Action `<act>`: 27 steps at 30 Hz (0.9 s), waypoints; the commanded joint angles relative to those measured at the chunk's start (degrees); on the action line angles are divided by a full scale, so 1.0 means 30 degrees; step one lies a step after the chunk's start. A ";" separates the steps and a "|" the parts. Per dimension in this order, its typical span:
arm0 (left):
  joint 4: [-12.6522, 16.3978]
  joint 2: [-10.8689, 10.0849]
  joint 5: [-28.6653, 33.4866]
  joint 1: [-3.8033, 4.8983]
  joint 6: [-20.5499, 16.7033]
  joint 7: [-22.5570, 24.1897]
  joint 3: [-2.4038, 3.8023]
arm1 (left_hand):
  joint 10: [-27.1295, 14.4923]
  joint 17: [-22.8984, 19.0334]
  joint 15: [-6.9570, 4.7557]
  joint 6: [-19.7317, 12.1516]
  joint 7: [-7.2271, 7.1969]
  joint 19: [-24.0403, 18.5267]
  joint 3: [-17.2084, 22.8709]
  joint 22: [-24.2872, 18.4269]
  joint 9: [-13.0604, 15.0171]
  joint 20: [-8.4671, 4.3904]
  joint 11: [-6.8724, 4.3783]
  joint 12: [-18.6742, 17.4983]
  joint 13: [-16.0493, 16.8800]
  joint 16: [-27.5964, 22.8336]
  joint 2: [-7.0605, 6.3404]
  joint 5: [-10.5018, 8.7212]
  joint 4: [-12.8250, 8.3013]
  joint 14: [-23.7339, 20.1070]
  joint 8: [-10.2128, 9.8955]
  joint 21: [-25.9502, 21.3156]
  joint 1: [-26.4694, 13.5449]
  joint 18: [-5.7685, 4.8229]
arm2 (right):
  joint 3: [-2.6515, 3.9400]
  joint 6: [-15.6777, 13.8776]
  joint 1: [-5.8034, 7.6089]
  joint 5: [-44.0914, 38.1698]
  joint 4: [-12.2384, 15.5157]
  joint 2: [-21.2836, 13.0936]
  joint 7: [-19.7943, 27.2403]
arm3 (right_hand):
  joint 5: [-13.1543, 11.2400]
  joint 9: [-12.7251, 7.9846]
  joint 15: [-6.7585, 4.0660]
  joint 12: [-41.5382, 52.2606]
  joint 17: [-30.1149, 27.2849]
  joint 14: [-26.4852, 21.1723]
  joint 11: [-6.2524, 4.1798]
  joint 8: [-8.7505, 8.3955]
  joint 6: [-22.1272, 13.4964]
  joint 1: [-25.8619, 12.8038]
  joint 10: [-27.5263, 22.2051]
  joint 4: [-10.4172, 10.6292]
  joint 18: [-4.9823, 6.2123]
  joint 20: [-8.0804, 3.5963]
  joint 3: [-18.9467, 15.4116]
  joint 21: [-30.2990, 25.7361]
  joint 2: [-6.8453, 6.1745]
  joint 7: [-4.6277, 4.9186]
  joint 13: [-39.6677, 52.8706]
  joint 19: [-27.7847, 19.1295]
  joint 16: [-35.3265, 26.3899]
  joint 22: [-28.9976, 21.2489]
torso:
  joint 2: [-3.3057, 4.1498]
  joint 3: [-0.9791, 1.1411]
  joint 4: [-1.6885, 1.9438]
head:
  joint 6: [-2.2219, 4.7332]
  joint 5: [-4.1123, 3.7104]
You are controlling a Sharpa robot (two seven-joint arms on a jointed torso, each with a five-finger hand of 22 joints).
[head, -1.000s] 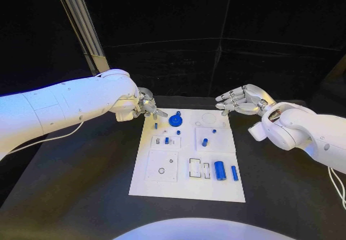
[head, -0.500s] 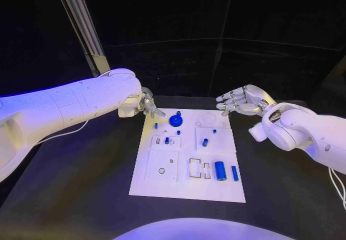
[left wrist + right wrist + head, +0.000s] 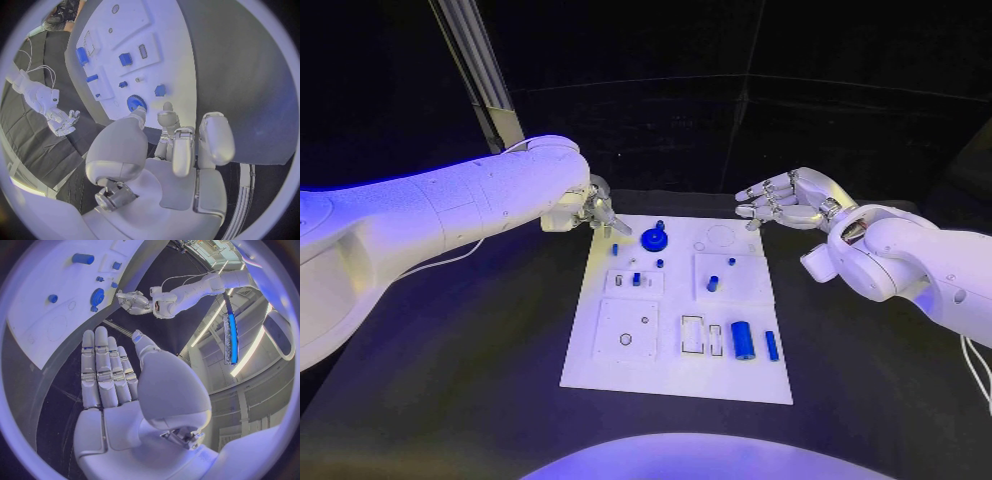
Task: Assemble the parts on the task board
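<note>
The white task board (image 3: 626, 372) lies in the middle of the black table. At its far end stands a blue gear (image 3: 655, 239), with small blue parts (image 3: 636, 279) in the blocks below it. A thick blue cylinder (image 3: 743, 340) and a thin blue pin (image 3: 770, 345) lie near the right edge. My left hand (image 3: 599, 213) hovers over the far left corner, fingers loosely bent and holding nothing, close to the gear (image 3: 135, 103). My right hand (image 3: 788, 203) floats beyond the far right corner, fingers slightly bent and close together, empty (image 3: 119, 390).
A pale slanted post (image 3: 480, 70) rises behind the left arm. Black table surface (image 3: 459, 330) surrounds the board (image 3: 156, 50) on all sides. The right wrist view shows the board (image 3: 37, 300) and my left hand (image 3: 134, 301) across it.
My left forearm has swung further in over the table while its hand stays by the far left corner. The right hand has not moved.
</note>
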 commanded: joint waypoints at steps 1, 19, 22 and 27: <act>-0.0192 0.0100 -0.0256 -0.0016 0.0864 0.0310 0.0006 | 0.0066 0.5032 -0.0062 0.0132 -0.0053 0.0086 -0.0107 0.0016 -0.0059 -0.0042 -0.0002 0.0114 -0.0066 0.0059 0.0167 -0.0012 -0.0046 0.2019 0.0115 0.0044 0.0343 0.0221 | 0.0011 -0.0170 0.0038 -0.0015 0.0051 0.0016 0.0215 | 0.0115 -0.0004 0.0075 0.0045 -0.0029 -0.0009 -0.0052 -0.0070 -0.0143 -0.0160 -0.0143 0.0048 0.0074 0.0122 -0.0028 -0.0110 0.0049 -0.0005 -0.0030 -0.0051 -0.0121 -0.0026 | -0.0038 0.0002 -0.0002 | -0.0073 -0.0033; -0.0525 0.0378 -0.0257 -0.0357 0.1357 0.0711 -0.0002 | 0.0077 0.5032 -0.0071 0.0206 -0.0072 0.0107 -0.0010 0.0115 -0.0139 -0.0054 -0.0017 0.0153 -0.0070 0.0059 0.0405 0.0000 -0.0117 0.2019 0.0174 0.0091 0.0970 0.0203 | 0.0011 -0.0085 0.0038 -0.0016 0.0010 0.0094 0.0254 | 0.0135 -0.0001 0.0074 0.0053 -0.0035 -0.0008 -0.0052 -0.0063 -0.0162 -0.0104 -0.0166 0.0020 0.0079 0.0126 0.0005 -0.0143 0.0090 -0.0002 -0.0040 -0.0041 -0.0151 -0.0046 | -0.0059 0.0004 0.0013 | -0.0173 -0.0073; -0.0599 0.0423 -0.0256 -0.0413 0.1382 0.0743 -0.0003 | 0.0081 0.5032 -0.0076 0.0230 -0.0079 0.0110 0.0042 0.0130 -0.0156 -0.0057 -0.0024 0.0156 -0.0085 0.0059 0.0482 0.0002 -0.0142 0.2019 0.0194 0.0096 0.1125 0.0202 | 0.0011 -0.0071 0.0038 -0.0017 0.0009 0.0100 0.0253 | 0.0144 0.0000 0.0073 0.0057 -0.0038 -0.0006 -0.0052 -0.0060 -0.0168 -0.0082 -0.0174 0.0007 0.0080 0.0126 0.0017 -0.0155 0.0101 -0.0002 -0.0044 -0.0037 -0.0161 -0.0053 | -0.0050 0.0001 0.0012 | -0.0159 -0.0064; -0.0672 0.0490 -0.0256 -0.0481 0.1359 0.0779 -0.0003 | 0.0094 0.5032 -0.0081 0.0246 -0.0086 0.0116 0.0110 0.0157 -0.0179 -0.0060 -0.0031 0.0170 -0.0085 0.0059 0.0553 0.0002 -0.0191 0.2019 0.0209 0.0109 0.1316 0.0198 | 0.0011 -0.0061 0.0038 -0.0017 0.0000 0.0110 0.0252 | 0.0144 0.0000 0.0073 0.0057 -0.0038 -0.0006 -0.0052 -0.0060 -0.0168 -0.0082 -0.0174 0.0007 0.0080 0.0126 0.0017 -0.0155 0.0101 -0.0002 -0.0044 -0.0037 -0.0161 -0.0053 | -0.0031 0.0005 0.0016 | -0.0150 -0.0076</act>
